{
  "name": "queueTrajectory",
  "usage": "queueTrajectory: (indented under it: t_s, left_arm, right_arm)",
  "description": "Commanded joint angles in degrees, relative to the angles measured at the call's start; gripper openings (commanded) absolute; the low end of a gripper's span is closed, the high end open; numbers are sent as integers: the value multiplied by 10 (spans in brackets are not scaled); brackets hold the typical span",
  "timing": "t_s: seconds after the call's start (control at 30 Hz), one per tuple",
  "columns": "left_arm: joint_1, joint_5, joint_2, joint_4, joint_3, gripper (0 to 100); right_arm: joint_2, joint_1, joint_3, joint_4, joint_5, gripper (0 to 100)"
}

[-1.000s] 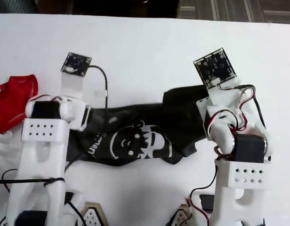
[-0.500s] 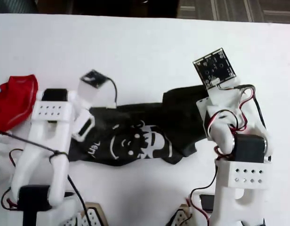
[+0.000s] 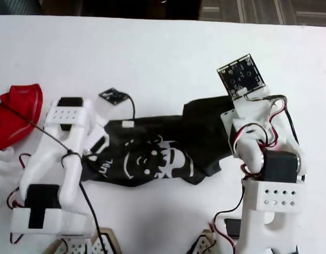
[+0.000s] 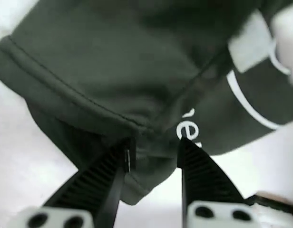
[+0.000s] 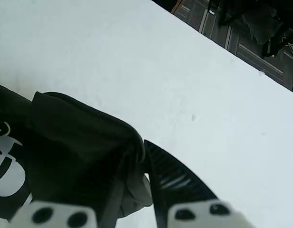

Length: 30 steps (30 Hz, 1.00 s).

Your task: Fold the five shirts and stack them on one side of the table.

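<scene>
The black shirt (image 3: 168,132) lay stretched across the frame's centre on the table (image 3: 168,58), its frame-right end clamped in the right gripper (image 5: 135,152), probably as an anchor, while the left gripper (image 4: 155,142) held its fingers apart around the opposite hem, seemingly poised for 1 fold.

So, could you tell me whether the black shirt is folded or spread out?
Neither neatly: the black shirt lies bunched in a crumpled band across the table, print up, not a tidy fold.

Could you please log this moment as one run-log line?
left gripper: open, straddling black shirt hem | right gripper: shut on black shirt | red shirt: crumpled on table, left side
</scene>
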Motion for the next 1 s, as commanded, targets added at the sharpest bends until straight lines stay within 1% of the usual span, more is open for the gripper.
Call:
queueTrajectory:
  t_s: [0.0,0.1,0.2,0.23,0.3,0.37,0.5,0.6,0.67,0.73,0.87,0.97]
  left_arm:
    - [-3,51,-4,-24,-20,165]
    - [-3,96,-2,-36,-19,164]
    - [-3,115,-2,-44,-19,147]
    - [-2,117,-3,-44,-19,118]
    - [0,118,-3,-38,-22,24]
    - [-1,118,-4,-38,-20,37]
    - [-1,117,-4,-29,-22,28]
    - [3,117,-11,-18,-29,28]
    - [3,116,-33,6,-48,28]
    - [1,115,-69,48,-90,28]
    - [-1,89,-148,132,-204,28]
    - [-2,75,-186,177,-284,28]
  right_arm:
    - [-5,-4,-4,-13,5,18]
    - [-4,-4,-3,-13,5,18]
    - [-4,-5,-3,-13,5,18]
    - [-4,-5,-3,-13,5,18]
    - [-4,-5,-3,-13,5,18]
    - [-4,-5,-3,-13,5,18]
    - [-4,-5,3,-14,2,18]
    - [-7,-5,30,-35,1,18]
    - [-7,-2,47,-54,1,18]
    - [-7,-1,52,-73,-6,18]
    - [-8,0,9,-95,-69,18]
    - [-4,-5,-37,-95,-90,18]
